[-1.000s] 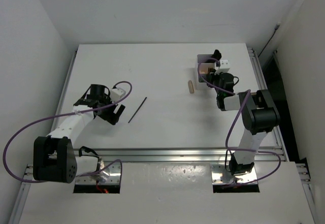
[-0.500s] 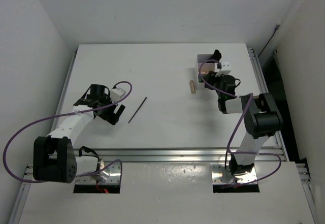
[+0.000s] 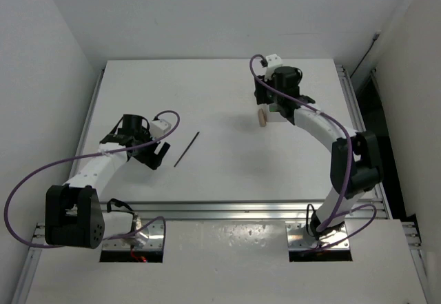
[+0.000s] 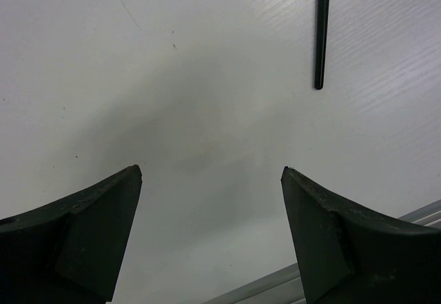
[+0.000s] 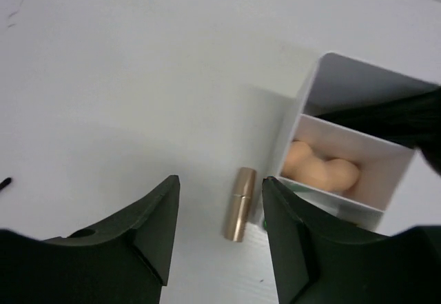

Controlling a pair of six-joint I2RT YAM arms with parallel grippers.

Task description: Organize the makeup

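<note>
Right end effector [image 5: 219, 182] spread above gold tube [image 5: 239, 204] just beside the white box [image 5: 303, 121]; left end effector [image 4: 210, 173] spread, empty.

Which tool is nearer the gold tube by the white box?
Right. The right tool hangs just above the gold tube; the left tool is across the table, by the black stick.

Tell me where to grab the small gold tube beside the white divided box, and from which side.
Take the small gold tube across its middle, coming straight down, one finger on each long side: it lies flat on the white table, a slim cylinder. The white divided box stands close along one side, so that finger probably has little room.
</note>
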